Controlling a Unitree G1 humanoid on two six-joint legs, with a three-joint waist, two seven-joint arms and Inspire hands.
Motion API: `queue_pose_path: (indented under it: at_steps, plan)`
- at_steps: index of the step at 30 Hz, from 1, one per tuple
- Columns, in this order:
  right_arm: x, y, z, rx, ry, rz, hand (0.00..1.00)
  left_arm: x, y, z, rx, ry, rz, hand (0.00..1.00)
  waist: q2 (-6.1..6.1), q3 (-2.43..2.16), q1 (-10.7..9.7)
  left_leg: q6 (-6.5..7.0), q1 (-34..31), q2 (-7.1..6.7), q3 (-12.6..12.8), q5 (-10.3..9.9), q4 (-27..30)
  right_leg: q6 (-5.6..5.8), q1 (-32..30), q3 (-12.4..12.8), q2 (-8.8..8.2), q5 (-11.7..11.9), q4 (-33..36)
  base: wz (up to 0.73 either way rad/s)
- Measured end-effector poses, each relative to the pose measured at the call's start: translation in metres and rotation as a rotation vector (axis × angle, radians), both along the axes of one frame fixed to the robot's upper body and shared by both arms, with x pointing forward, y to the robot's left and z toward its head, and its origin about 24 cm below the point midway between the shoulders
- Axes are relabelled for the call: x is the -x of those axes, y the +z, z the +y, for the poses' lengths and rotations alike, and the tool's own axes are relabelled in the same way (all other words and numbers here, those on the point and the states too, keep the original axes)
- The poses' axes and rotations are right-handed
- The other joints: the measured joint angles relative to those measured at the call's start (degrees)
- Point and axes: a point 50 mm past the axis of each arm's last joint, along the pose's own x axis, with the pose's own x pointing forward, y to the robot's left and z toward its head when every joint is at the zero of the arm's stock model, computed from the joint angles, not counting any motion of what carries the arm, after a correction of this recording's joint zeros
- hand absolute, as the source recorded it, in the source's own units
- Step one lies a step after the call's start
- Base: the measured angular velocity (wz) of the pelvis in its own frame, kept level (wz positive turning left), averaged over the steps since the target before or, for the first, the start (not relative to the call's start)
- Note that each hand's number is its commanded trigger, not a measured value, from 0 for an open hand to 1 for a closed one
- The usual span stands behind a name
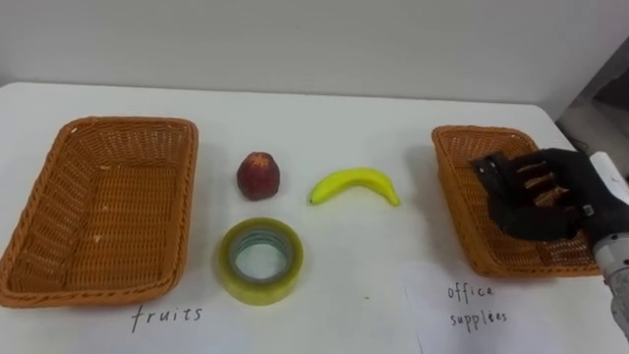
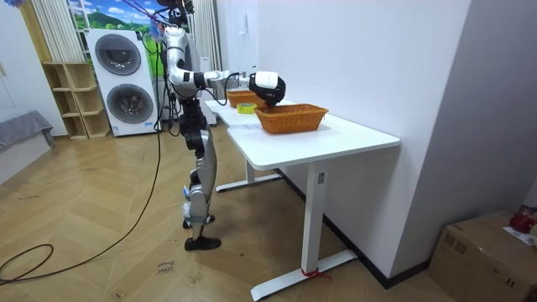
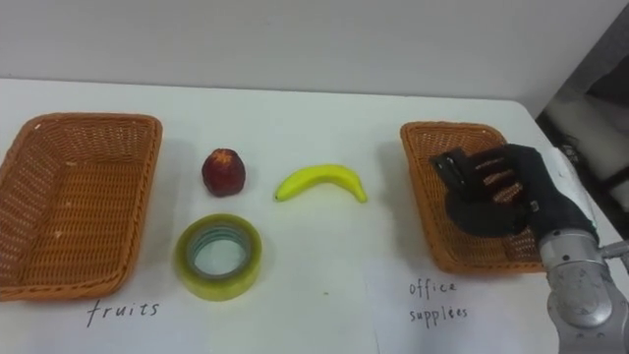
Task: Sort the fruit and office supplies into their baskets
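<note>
Fingers of the right hand (image 1: 539,197) are loosely bent over the office supplies basket (image 1: 445,182) by the tabletop's (image 1: 344,118) right edge, and I see a black object in them. From the left edge come the fruits basket (image 1: 187,197), the red apple (image 1: 257,175), the tape roll (image 1: 260,261) lying flat near the front edge, then the banana (image 1: 356,184) lying sideways. The tape roll sits well to the left of the hand, past the banana, so I think this hand must reach left for it.

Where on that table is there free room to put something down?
Bare: the far strip of table, and the patch between banana and right basket. The left basket is empty. Crowded: red fruit, banana and tape roll mid-table; the right hand hangs over the right basket.
</note>
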Motion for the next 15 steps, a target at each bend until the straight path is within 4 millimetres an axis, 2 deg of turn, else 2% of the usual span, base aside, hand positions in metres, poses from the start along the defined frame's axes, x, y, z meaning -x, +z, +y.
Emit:
queue_pose_path:
  at_steps: [15]
  plan:
    - [-0.0004, 0.0024, 0.0002, 0.025, 0.008, 0.002, 0.00, 0.0018, 0.0001, 0.0000, 0.000, 0.001, 0.003, 0.00, 0.18, -0.04, -0.05, 0.00, 0.04, -0.01, 0.04, 0.00, -0.02, 0.00, 0.01, 0.02, -0.01, 0.00, 0.05, 0.00]
